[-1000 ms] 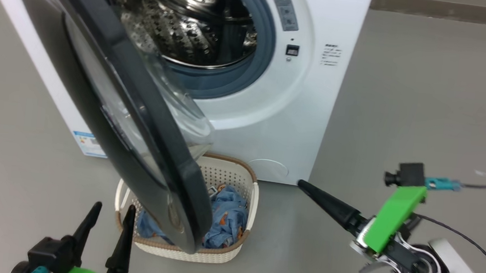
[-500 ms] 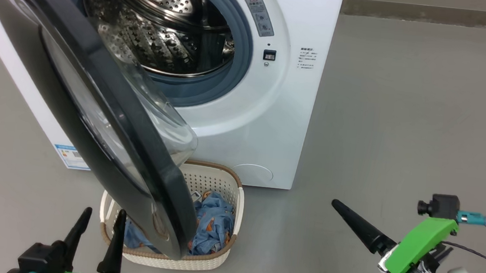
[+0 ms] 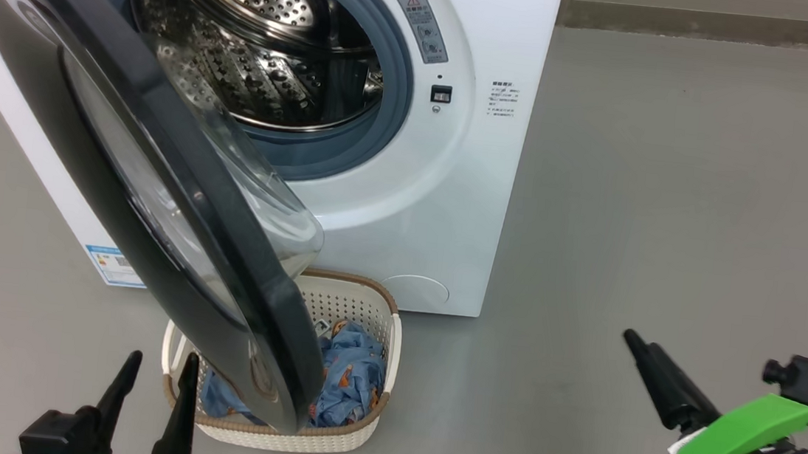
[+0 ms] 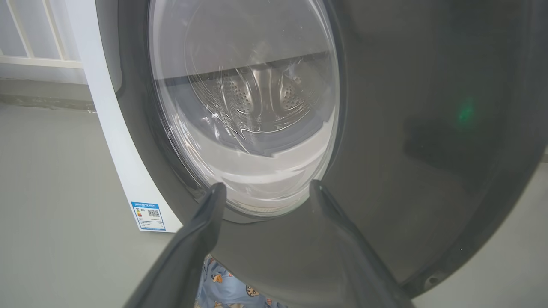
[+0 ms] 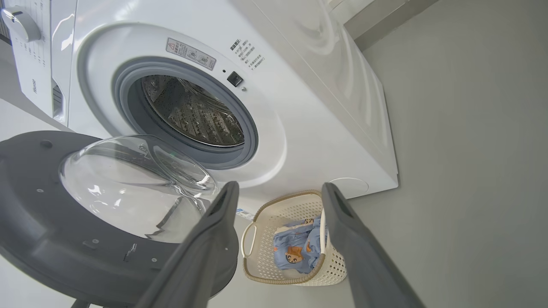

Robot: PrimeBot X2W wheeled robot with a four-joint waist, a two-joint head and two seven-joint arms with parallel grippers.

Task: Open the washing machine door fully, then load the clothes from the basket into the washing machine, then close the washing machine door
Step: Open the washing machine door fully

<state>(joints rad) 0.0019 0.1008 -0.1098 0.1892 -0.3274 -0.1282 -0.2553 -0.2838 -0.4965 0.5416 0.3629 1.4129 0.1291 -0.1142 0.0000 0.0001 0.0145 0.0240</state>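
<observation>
You are looking down at the small cream-white perforated plastic basket with the brown woven-look rim, which is sitting on the floor just in front of the big white front-loading washing machine. The light blue bear-printed clothes are lying bunched inside it. The perforated steel drum is standing exposed behind the grey-blue rubber gasket. The large round washing machine door with the glossy black rim and bulging glass bowl is hanging swung out from its left side, its lower edge crossing in front of the basket's left half in the head view. Your left gripper is hovering low by the basket's near left corner, fingers spread and gripping nothing. Your right gripper is hanging well off to the right over the floor, jaws likewise spread and empty. The smooth grey floor is running back to a darker skirting strip, and a small blue label sticker is showing at the machine's lower left corner.
</observation>
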